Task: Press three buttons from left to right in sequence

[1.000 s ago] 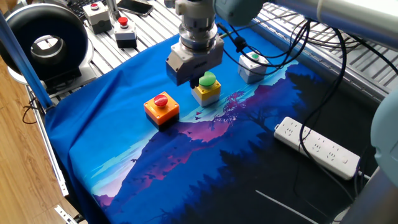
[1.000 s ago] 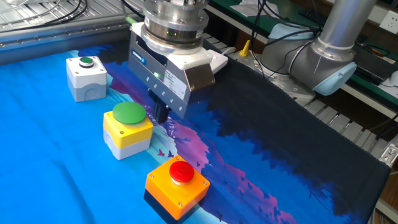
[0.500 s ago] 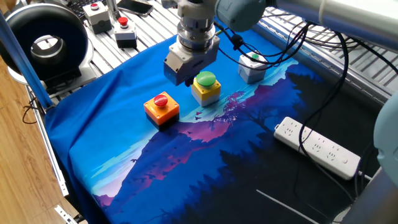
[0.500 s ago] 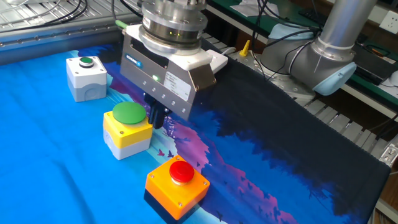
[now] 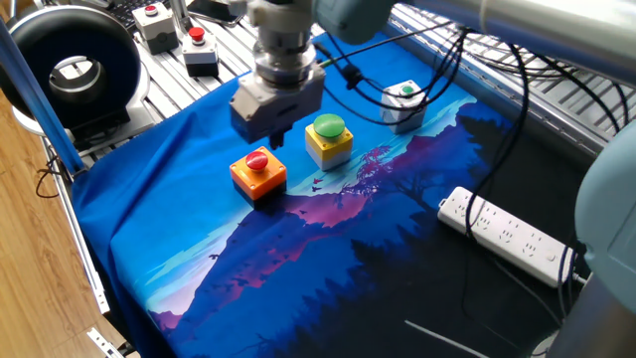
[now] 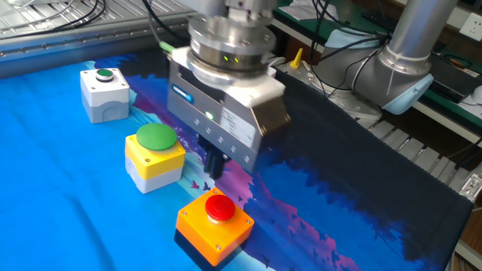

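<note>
Gripper poised by the orange box.

The jaws are nearly closed; the dark fingertips of the gripper [image 6: 215, 167] point straight down, seemingly just above and behind the orange box [image 6: 213, 226]. The yellow box [image 6: 154, 156] sits beside it, the grey-white box [image 6: 104, 94] beyond, all on the blue cloth [image 6: 53, 203].

Silver-grey claw [image 6: 216, 162] housing, green status lights, pale-blue arm joints.

One camera stands high and far back; the other looks closer from a different angle, both sharing the blue cloth [image 5: 199, 229].
</note>
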`<move>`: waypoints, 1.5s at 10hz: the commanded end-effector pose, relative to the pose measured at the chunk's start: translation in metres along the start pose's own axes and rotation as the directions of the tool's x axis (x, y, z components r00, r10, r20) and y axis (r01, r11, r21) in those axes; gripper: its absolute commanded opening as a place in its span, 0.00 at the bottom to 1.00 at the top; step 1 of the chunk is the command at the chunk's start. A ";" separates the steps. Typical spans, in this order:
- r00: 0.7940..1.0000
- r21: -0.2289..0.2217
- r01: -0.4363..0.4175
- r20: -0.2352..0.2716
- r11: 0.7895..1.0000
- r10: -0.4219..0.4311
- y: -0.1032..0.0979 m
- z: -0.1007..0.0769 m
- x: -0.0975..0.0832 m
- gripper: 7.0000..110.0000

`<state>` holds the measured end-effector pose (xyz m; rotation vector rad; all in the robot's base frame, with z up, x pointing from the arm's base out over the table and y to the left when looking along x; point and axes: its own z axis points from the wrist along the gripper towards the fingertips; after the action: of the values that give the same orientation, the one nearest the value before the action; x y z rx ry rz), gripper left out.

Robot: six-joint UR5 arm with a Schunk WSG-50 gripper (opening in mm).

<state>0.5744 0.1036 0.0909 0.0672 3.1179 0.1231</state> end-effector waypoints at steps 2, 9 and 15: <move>0.999 -0.016 -0.052 -0.014 0.998 0.052 0.021 0.002 -0.001 0.00; 0.997 -0.026 -0.074 -0.005 0.997 0.074 0.030 0.015 -0.007 0.00; 0.997 -0.029 -0.071 0.015 0.997 0.071 0.028 0.030 -0.019 0.00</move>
<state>0.5898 0.1311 0.0682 0.1624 3.1050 0.1494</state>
